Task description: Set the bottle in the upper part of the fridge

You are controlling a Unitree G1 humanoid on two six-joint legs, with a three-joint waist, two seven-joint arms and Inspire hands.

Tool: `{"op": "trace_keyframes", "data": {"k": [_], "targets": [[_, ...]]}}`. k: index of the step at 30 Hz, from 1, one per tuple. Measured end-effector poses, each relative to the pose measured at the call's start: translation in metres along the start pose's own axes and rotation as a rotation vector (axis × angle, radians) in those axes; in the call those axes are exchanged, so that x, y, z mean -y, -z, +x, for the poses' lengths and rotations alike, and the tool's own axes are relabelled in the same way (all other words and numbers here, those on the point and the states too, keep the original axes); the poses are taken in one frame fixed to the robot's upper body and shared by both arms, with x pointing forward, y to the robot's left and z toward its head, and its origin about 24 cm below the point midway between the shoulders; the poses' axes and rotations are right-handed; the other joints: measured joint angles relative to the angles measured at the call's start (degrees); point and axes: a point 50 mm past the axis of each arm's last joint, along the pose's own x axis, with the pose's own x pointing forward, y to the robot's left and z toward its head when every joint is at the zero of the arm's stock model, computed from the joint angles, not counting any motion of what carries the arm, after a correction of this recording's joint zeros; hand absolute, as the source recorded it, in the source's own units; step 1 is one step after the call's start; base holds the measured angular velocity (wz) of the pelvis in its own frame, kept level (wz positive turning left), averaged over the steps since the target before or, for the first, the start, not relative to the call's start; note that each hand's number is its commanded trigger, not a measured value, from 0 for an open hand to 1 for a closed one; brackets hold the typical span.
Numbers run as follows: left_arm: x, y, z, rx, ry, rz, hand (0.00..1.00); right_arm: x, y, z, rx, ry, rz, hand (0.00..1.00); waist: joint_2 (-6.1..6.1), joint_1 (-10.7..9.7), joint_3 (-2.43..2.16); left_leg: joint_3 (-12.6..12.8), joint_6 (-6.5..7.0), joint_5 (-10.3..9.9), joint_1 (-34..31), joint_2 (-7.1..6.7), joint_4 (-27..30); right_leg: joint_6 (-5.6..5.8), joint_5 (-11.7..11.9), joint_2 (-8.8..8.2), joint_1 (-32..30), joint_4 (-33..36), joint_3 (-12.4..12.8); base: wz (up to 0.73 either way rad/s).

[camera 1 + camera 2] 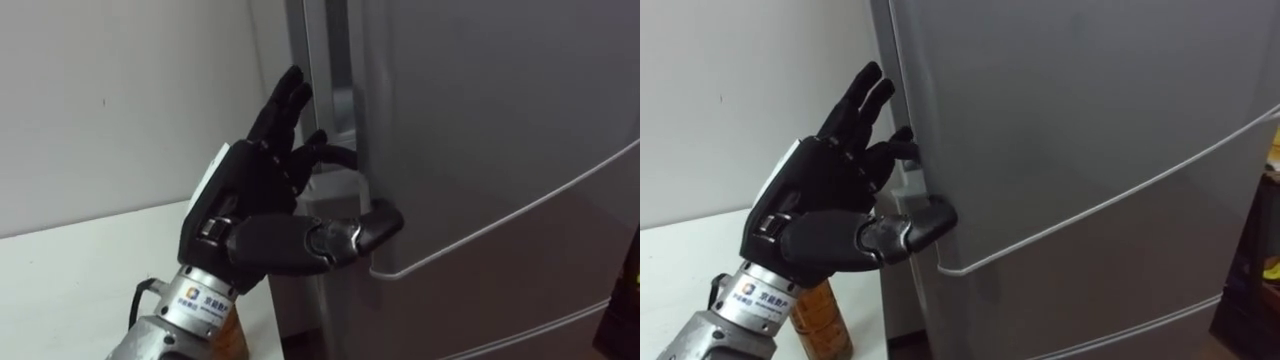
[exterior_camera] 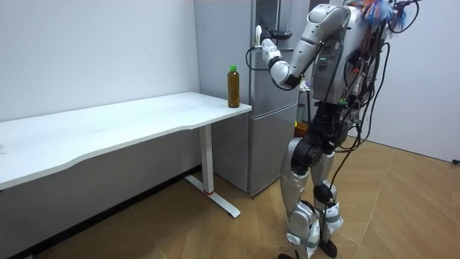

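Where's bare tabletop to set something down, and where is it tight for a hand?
The table is bare from the bottle at its fridge-side corner leftward in the room view. It is tight between wall and fridge door, where the left hand hooks the door's edge.

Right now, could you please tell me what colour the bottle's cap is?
Green cap, clearest in room view.

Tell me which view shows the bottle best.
The room view: the whole bottle stands upright on the table corner beside the fridge. The right eye view catches just its lower part; the left eye view faces the fridge door.
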Motion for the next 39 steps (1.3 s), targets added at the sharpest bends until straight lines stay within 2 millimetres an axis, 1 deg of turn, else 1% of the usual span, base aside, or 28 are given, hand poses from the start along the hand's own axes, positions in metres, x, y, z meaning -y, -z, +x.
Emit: {"op": "trace_keyframes", "data": {"k": [11,15,16,20,23,25,28,30,39], "targets": [[0.013,-0.004,0.001,0.017,0.106,-0.001,0.0,0.001,0.0,0.0,0.003,0.003,0.013,0.0,0.18,-0.68,-0.11,0.02,0.0,0.0,0.2,-0.01,0.2,0.01,0.0,-0.02,0.19,0.05,0.15,0.0],[0.023,-0.003,0.001,0.023,0.182,-0.048,0.0,0.002,0.0,-0.001,0.012,0.007,0.01,0.0,0.21,-1.1,-0.11,0.02,0.0,0.0,0.24,-0.01,0.21,0.01,0.0,-0.03,0.17,0.05,0.27,0.0],[0.026,-0.003,0.001,0.024,0.206,-0.056,0.0,0.003,-0.001,-0.001,0.016,0.009,0.008,0.0,0.4,-1.35,-0.17,0.03,0.0,0.0,0.28,-0.01,0.21,0.01,0.0,-0.03,0.17,0.05,0.32,0.0],[0.036,-0.002,0.001,0.025,0.272,-0.083,0.0,0.004,-0.001,-0.001,0.02,0.011,0.026,0.0,0.61,-2.38,-0.1,0.12,0.0,0.0,0.73,0.08,0.01,-0.03,-0.03,0.1,0.18,0.01,0.67,-0.06],[0.042,0.0,0.0,0.016,0.32,-0.099,0.0,0.008,-0.002,-0.002,0.02,0.023,0.025,0.0,0.57,-2.61,-0.07,1.19,0.0,0.0,1.16,0.14,-0.11,-0.07,-0.08,0.13,-0.05,0.13,1.64,-0.17],[0.045,0.002,0.0,0.011,0.342,-0.104,0.0,0.008,-0.002,-0.002,0.021,0.024,0.027,0.0,0.4,-3.0,0.04,1.39,0.0,0.0,1.14,0.14,-0.15,-0.07,-0.07,0.13,-0.36,0.29,1.88,-0.11],[0.049,0.004,-0.001,0.0,0.374,-0.105,0.0,0.008,-0.002,-0.002,0.025,0.023,0.044,0.0,-0.15,-3.79,0.41,1.48,0.0,0.0,1.1,0.14,-0.21,-0.05,-0.07,0.19,-0.62,0.4,2.56,-0.06],[0.05,0.004,-0.001,-0.001,0.389,-0.107,0.0,0.008,-0.002,-0.002,0.027,0.024,0.059,0.0,-0.33,-3.91,0.5,1.52,0.0,0.0,1.07,0.16,-0.22,-0.06,-0.07,0.25,-0.8,0.4,2.92,-0.09],[0.057,0.007,-0.002,-0.011,0.425,-0.123,0.0,0.01,-0.002,-0.003,0.024,0.019,0.061,0.0,-0.32,-4.16,0.48,2.21,-0.01,0.0,1.07,0.14,-0.35,-0.03,0.06,0.26,-0.81,0.22,3.39,-0.04]]}}
